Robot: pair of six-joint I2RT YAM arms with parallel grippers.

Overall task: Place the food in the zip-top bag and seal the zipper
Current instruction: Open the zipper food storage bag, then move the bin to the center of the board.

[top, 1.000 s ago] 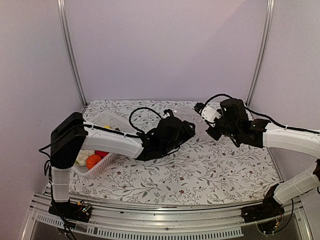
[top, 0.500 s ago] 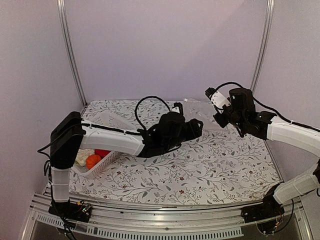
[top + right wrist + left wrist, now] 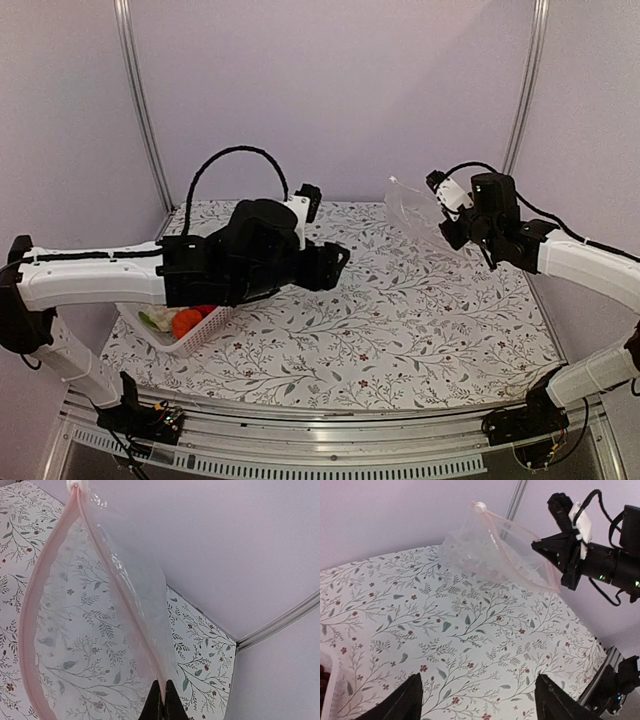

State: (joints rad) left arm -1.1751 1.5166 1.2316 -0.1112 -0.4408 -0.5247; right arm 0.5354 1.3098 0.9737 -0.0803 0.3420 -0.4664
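Pinching clear crinkly zip-top bag [image 3: 105, 630] by its edge, right claw [image 3: 160, 702] holds it aloft over far-right tabletop [image 3: 400, 330]; pink press-seal zipper [image 3: 30, 630] gapes open. Left claw [image 3: 480, 705] spread, empty, above mid-tabletop.

Risk: single thin pinch, so bag may slip or mouth fold shut under dropped food.

Count: one bag, one white lattice basket [image 3: 200, 338] at left; inside, one orange piece [image 3: 186, 322], one red piece [image 3: 205, 309], one white piece [image 3: 160, 318] seen. Rest hidden by arm.

Worktop [image 3: 400, 320] covered with a white cloth printed with grey-green sprigs and small red flowers, edged at the near side by a metal rail [image 3: 330, 420]. A white lattice basket [image 3: 207, 330] stands directly on the worktop at its left side, near the front. It holds toy food, including an orange piece [image 3: 186, 322] and a red piece [image 3: 205, 309].
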